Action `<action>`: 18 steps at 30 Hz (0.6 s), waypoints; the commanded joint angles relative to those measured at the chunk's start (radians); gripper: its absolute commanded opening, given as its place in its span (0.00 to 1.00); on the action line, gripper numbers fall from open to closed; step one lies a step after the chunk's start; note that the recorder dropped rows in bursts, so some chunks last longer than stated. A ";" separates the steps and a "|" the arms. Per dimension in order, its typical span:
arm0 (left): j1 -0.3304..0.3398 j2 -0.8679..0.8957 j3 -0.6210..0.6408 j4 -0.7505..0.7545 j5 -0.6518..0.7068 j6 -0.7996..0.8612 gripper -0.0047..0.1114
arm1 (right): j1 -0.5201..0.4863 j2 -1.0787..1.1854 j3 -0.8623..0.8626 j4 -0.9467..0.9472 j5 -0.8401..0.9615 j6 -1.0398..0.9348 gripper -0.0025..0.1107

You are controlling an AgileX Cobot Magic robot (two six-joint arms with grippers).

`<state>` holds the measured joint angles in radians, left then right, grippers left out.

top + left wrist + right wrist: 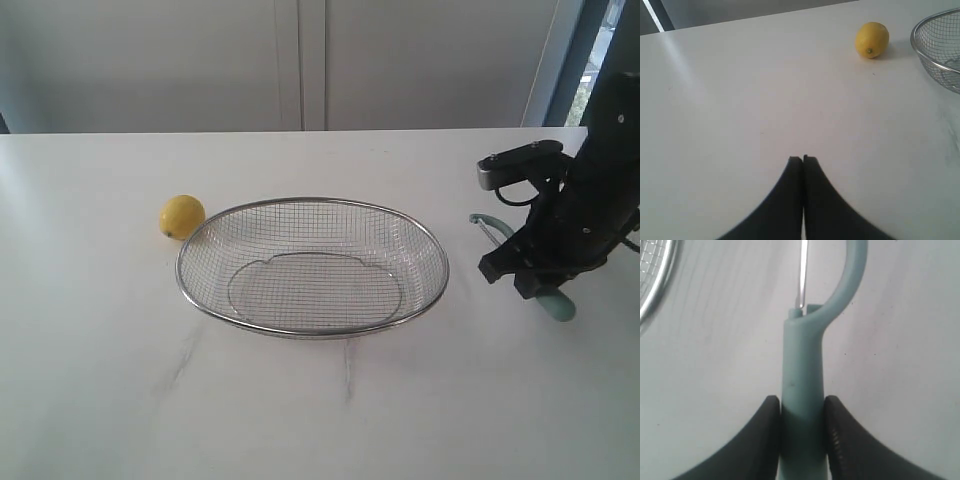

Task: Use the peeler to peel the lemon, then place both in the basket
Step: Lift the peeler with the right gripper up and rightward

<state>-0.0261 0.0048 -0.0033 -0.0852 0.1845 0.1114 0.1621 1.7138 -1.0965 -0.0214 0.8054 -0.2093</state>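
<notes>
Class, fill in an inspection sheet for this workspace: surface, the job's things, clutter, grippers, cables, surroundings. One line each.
Surface: white table, with faint grey streaks in front of the basket.
Job's things: lemon unpeeled, on the table just outside the basket's left end; basket empty; peeler to the basket's right, outside it.
Clutter: nothing seen.
Grippers: left gripper shut, empty, over bare table; right gripper has its fingers closed on the peeler's handle.
Cables: dark cable loop at the right arm's wrist.
Surroundings: pale wall panels behind the table.
</notes>
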 commanded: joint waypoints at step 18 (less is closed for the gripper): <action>0.003 -0.005 0.003 -0.002 0.004 -0.001 0.04 | -0.002 -0.279 0.001 0.077 0.138 0.008 0.02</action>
<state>-0.0261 0.0048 -0.0033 -0.0852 0.1845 0.1132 0.1621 1.4838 -1.0962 0.0503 0.9237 -0.2036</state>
